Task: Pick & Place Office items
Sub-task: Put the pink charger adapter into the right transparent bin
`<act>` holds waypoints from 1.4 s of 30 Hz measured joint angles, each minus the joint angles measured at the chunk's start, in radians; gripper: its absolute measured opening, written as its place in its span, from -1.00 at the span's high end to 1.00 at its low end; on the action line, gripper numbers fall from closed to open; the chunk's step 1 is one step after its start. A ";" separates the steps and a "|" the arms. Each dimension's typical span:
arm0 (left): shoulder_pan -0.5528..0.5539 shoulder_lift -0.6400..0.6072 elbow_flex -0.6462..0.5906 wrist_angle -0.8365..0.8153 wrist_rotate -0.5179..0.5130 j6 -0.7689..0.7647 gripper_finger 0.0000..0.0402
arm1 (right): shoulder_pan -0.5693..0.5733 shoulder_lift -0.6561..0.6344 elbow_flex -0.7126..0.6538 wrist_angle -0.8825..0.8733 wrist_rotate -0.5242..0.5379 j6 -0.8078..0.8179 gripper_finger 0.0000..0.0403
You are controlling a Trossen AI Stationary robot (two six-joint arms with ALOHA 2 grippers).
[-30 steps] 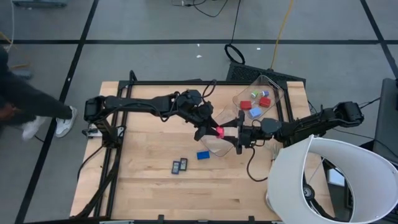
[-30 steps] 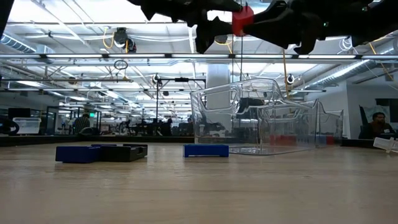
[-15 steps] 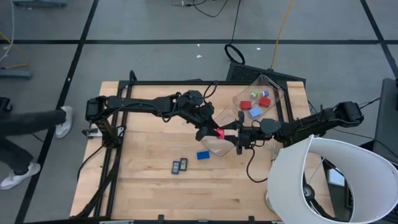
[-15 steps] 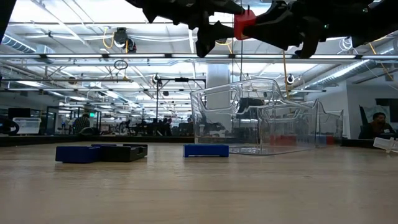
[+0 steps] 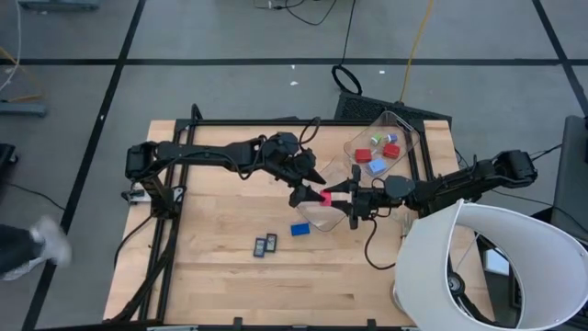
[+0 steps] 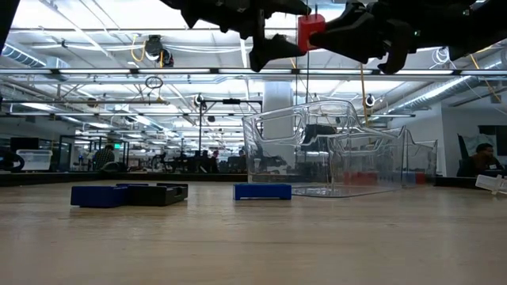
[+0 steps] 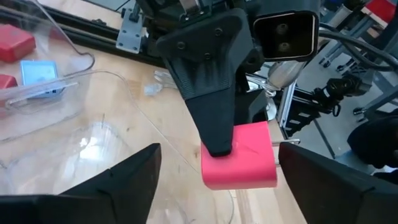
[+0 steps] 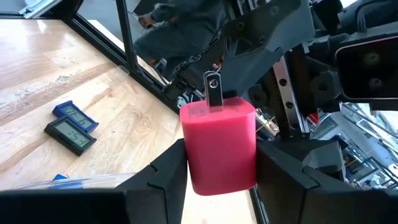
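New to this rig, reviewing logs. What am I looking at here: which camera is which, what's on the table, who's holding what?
Two robot arms work at a wooden table. The high view looks straight down; the low view sits at table height; each wrist view looks past one arm's own fingers. The right gripper is shut on a red block, which looks like a plug adapter with a metal prong, held above the table. The left gripper is open, facing it, fingers on either side. On the wood lie a blue block and two dark flat rectangles. The clear bin holds red, green and light-blue pieces.
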 joint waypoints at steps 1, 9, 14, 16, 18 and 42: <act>0.001 0.000 0.000 -0.001 0.000 -0.007 -0.66 | 0.000 0.000 0.000 -0.002 0.000 0.000 0.27; 0.087 -0.077 0.000 -0.107 0.038 -0.043 -0.80 | 0.000 0.000 0.000 -0.008 0.006 0.001 0.25; 0.154 -0.176 0.000 -0.232 0.022 0.084 -0.83 | 0.000 0.000 0.000 -0.009 0.022 0.041 0.27; 0.163 -0.220 -0.001 -0.279 0.001 0.154 -0.82 | 0.000 0.000 0.000 -0.009 0.064 0.063 0.27; 0.164 -0.266 -0.016 -0.304 -0.033 0.210 -0.81 | 0.000 -0.001 0.000 -0.013 0.119 0.089 0.27; 0.142 -0.886 -0.963 0.464 -0.345 0.144 -0.83 | -0.206 -0.271 0.000 -0.424 0.211 0.556 0.27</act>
